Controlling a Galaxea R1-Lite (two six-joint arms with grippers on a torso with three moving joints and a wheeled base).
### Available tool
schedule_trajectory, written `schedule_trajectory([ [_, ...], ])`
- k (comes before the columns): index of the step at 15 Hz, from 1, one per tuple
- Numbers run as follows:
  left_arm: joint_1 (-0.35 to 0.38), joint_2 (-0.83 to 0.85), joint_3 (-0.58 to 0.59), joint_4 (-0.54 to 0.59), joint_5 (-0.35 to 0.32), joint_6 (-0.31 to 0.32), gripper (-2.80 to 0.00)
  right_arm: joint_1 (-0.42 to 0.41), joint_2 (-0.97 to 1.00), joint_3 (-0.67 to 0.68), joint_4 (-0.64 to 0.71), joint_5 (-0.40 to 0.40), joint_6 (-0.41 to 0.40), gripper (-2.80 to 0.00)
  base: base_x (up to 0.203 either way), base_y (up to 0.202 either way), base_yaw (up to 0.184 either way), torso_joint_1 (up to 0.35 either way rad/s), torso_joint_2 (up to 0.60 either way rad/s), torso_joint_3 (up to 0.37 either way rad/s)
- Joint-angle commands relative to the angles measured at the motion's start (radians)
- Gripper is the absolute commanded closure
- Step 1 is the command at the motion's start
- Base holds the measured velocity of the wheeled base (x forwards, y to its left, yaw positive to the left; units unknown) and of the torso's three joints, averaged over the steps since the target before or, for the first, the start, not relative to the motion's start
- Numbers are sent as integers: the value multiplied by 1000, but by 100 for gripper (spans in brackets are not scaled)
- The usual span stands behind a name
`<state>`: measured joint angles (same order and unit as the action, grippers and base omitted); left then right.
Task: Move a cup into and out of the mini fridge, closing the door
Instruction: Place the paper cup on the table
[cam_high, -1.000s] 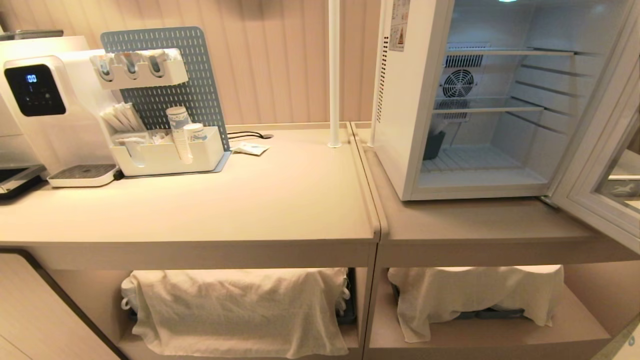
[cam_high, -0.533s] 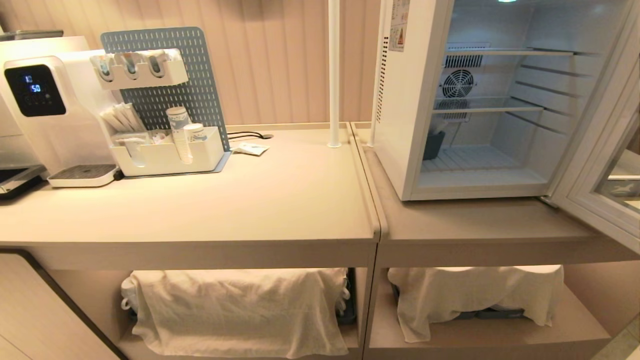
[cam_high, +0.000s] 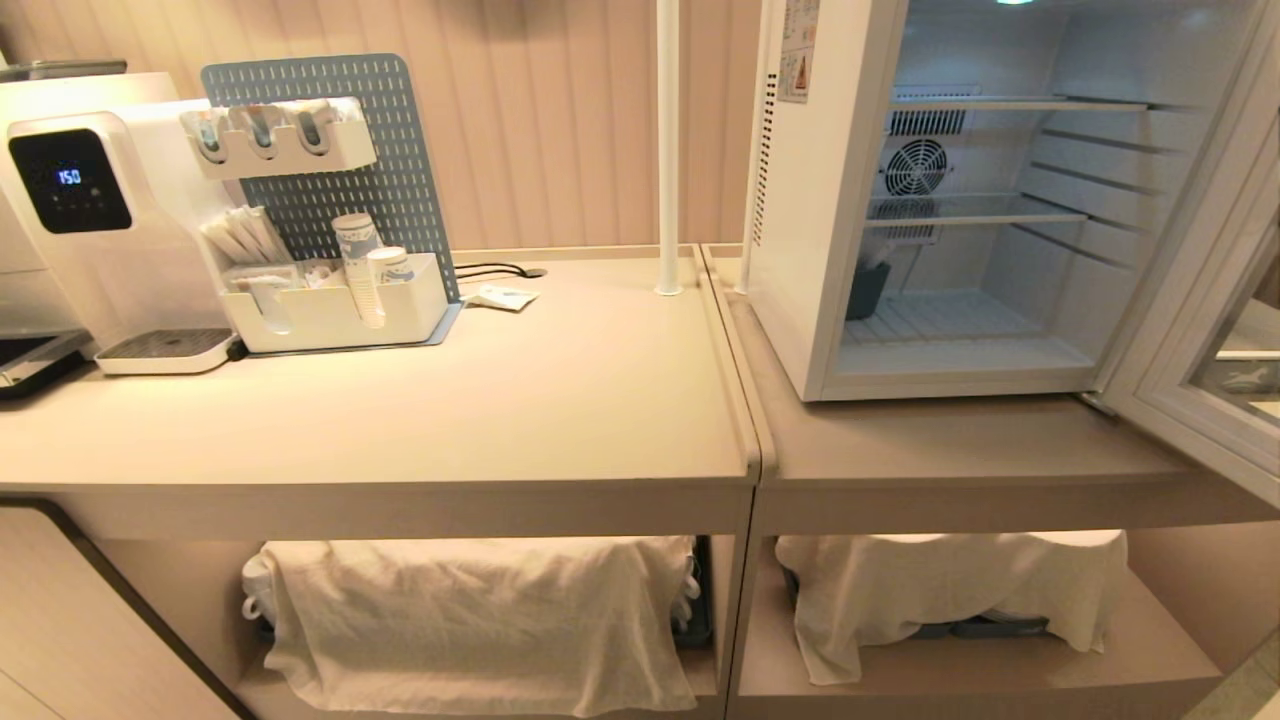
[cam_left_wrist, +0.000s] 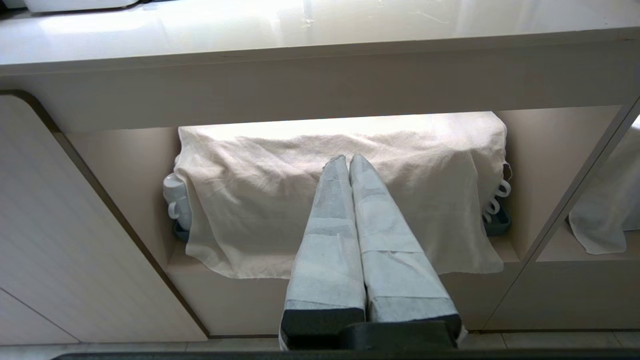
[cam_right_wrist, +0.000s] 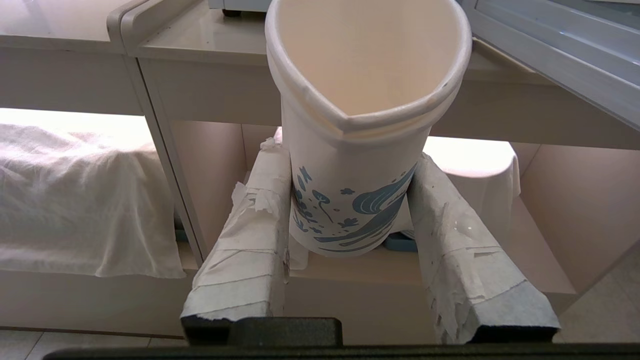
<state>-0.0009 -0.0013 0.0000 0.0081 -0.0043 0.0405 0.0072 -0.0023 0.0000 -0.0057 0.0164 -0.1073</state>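
Right tool (cam_right_wrist: 350, 235) grips the cup (cam_right_wrist: 357, 150) between its taped fingers (cam_right_wrist: 250, 245), squeezing hard enough that the rim is pinched to a point on the near side. It hangs low in front of the tabletop (cam_high: 560, 400), below its edge and out of the head view, with the cloth-draped lower shelf behind it. The left tool (cam_left_wrist: 348, 162) is parked low too, its jaws pressed together and holding nothing, pointing at the white cloth (cam_left_wrist: 300, 190) over the left lower shelf.

Going by size: the mini fridge (cam_high: 800, 250) stands on the right tabletop with the door (cam_high: 1190, 400) swung wide to the right. Its wire shelves look bare; only a small dark container (cam_high: 866, 290) sits at the back left of the floor, with something pale sticking out of it that I cannot make out. On the left tabletop the coffee machine (cam_high: 110, 240) stands beside a white organiser tray (cam_high: 400, 310) holding stacked paper cups (cam_high: 357, 265) and sachets.

I judge the cup is off the tabletop and in hand, so the step is either carrying it in or having just brought it out; I cannot tell which. If going in, the next move calls for lifting above the tabletop edge and reaching level through the opening, easing the squeeze so the paper does not crumple further, then closing the door.
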Motion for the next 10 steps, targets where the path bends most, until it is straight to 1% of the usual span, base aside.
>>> schedule_trajectory([
  [1, -1, 1, 0, 0, 1, -15, 0, 0, 1, 0, 0, 0, -2, 0, 0, 0, 0, 0, 0, 0],
  [3, -1, 1, 0, 0, 1, -22, 0, 0, 1, 0, 0, 0, -2, 0, 0, 0, 0, 0, 0, 0],
  [5, 1, 1, -2, -2, 0, -28, 0, 0, 1, 0, 0, 0, -1, 0, -1, 92, -8, 1, 2, 1],
  [10, 0, 1, 0, -3, 0, -39, 0, 0, 1, 0, 1, 0, 0, 0, 0, 192, -2, 4, 4, 1],
])
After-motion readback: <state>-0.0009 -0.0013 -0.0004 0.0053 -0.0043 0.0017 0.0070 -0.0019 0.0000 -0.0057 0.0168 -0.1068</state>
